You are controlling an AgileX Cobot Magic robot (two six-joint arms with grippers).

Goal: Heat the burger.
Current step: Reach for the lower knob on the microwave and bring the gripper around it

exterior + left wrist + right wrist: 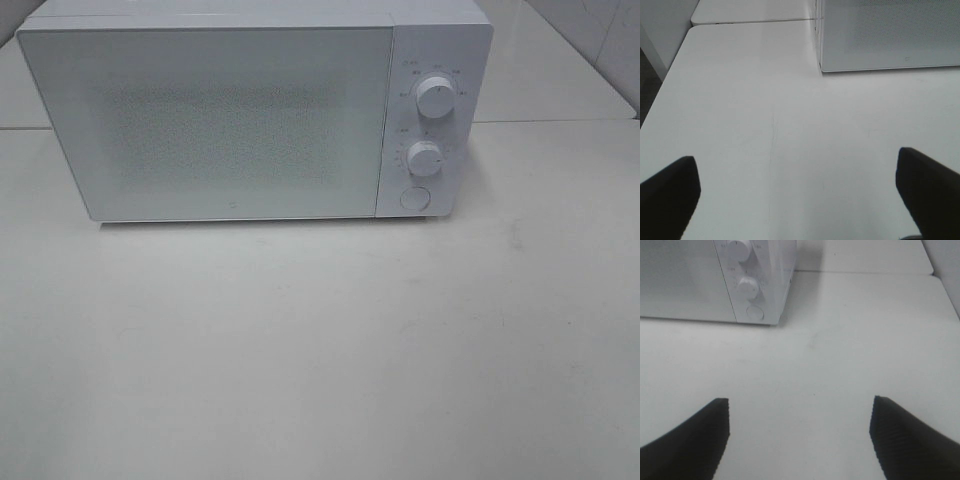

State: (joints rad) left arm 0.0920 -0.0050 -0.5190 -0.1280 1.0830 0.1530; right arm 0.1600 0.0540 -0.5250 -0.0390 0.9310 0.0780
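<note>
A white microwave stands at the back of the white table with its door shut. It has two round knobs and a round button on its right panel. The burger is out of view in every frame. Neither gripper shows in the high view. My left gripper is open and empty above the bare table, in front of the microwave's left corner. My right gripper is open and empty, in front of the microwave's knob side.
The white table stretches in front of the microwave. A seam with a second table top runs behind on the right. The table's left edge shows in the left wrist view.
</note>
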